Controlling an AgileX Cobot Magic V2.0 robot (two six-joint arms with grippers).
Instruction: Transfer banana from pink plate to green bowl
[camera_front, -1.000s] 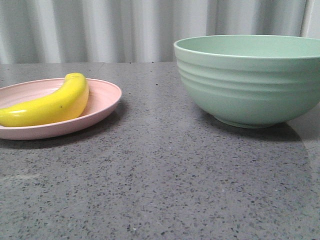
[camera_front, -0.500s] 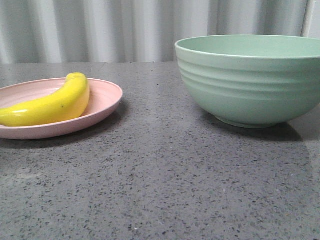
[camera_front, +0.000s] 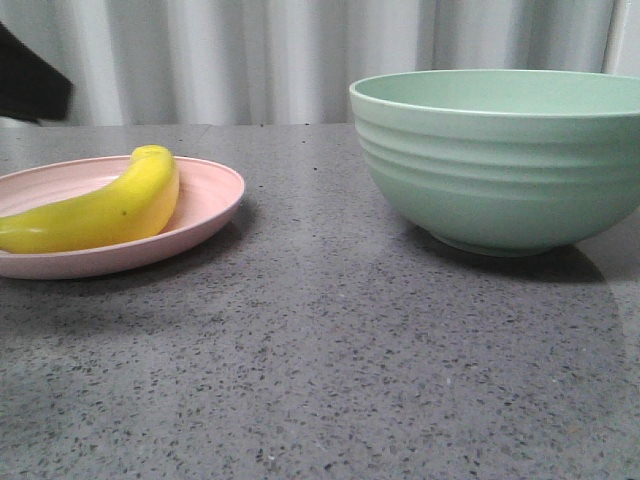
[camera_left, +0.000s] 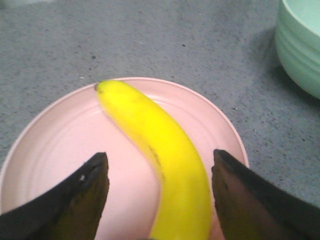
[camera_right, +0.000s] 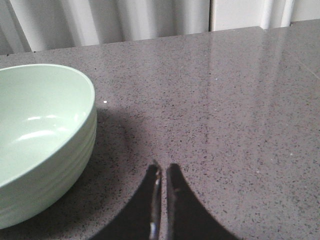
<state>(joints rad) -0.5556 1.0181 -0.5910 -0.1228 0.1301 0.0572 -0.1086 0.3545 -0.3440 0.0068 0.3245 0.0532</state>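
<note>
Closest to me is a broad stretch of speckled grey stone tabletop (camera_front: 320, 380), with nothing lying between the two dishes. On the left sits the pink plate (camera_front: 215, 195), shallow and low-rimmed, and across from it on the right, well apart, stands the green bowl (camera_front: 500, 160), deep and ridged around its outside. Behind both hangs a pale pleated curtain (camera_front: 280, 60).

The banana (camera_front: 100, 210) lies on the pink plate, resting flat in its well. From the front its long axis runs roughly across the view, one end curving up and away toward the back of the plate, the other end reaching the left edge of the picture.

A dark shape at the upper left of the front view is part of the left arm (camera_front: 30, 85) (only a corner of it shows). Its wrist camera shows the left gripper (camera_left: 160, 167) above the plate with its fingers spread wide, one on each side of the banana's middle and not touching it. The banana's tip (camera_left: 100, 87) points away from the fingers.

The right gripper (camera_right: 162, 175) hangs over bare tabletop beside the bowl, its fingers pressed nearly together with nothing between them.
</note>
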